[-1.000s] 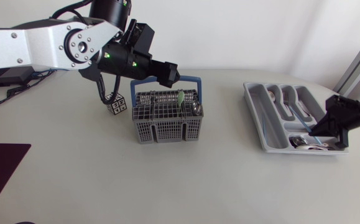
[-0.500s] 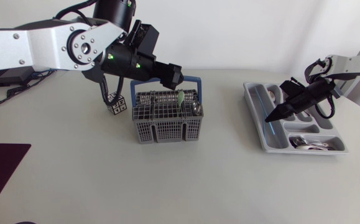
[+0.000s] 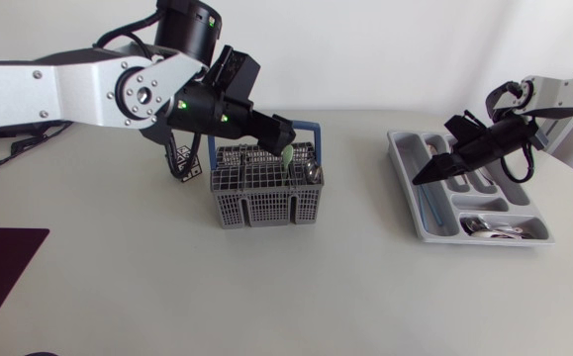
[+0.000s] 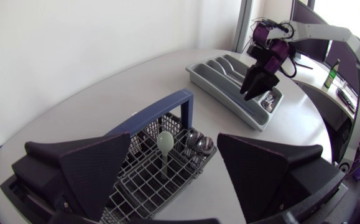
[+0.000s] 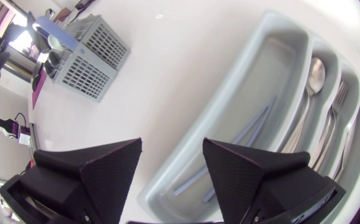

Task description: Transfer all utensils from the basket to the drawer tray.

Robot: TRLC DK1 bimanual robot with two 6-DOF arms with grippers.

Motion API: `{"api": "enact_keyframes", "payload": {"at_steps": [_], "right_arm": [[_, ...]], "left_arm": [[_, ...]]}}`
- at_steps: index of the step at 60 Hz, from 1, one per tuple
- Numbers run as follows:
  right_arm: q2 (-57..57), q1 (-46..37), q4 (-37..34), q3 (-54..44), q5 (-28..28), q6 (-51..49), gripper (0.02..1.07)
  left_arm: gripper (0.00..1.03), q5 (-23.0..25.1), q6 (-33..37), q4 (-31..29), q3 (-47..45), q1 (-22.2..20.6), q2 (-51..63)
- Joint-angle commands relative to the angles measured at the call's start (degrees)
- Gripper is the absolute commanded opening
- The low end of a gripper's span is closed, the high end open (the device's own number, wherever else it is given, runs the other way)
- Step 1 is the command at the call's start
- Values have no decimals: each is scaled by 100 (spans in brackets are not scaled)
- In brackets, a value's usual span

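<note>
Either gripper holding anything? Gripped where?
Nothing held: left gripper hovers open above the green spoon in the basket; right gripper open and empty over the tray.

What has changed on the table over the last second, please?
The right arm rose from the tray's near end and swung across it, jaws open and empty. The left arm edged over the basket towards the green spoon. Basket and tray stayed put.

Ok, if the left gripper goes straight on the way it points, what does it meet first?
Probably the green spoon standing in the basket: it sits straight ahead, centred between the left gripper's open fingers. Depth is unclear, so the basket's rim could come first.
</note>
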Motion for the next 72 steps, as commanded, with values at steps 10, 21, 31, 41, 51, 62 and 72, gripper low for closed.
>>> {"api": "enact_keyframes", "payload": {"at_steps": [10,21,31,41,51,62,72], "right_arm": [[-1063,1154,487,-800,-257,652,82],[-1072,1981,847,-738,-327,1294,62],[-993,2490,1137,-668,-354,1733,50],[-879,2789,1278,-580,-354,2023,38],[-765,3009,1427,-598,-274,2216,19],[-659,3176,1656,-633,68,2463,7],[-686,3176,1682,-633,147,2515,7]], "left_arm": [[98,-55,453,298,-484,-61,123],[98,-82,751,368,-712,-44,88],[98,-82,910,517,-1002,-17,35],[98,-82,989,623,-1178,44,17],[98,-82,997,755,-1319,62,17],[98,-82,1033,799,-1380,62,17],[98,-82,1033,843,-1433,36,17]]}}
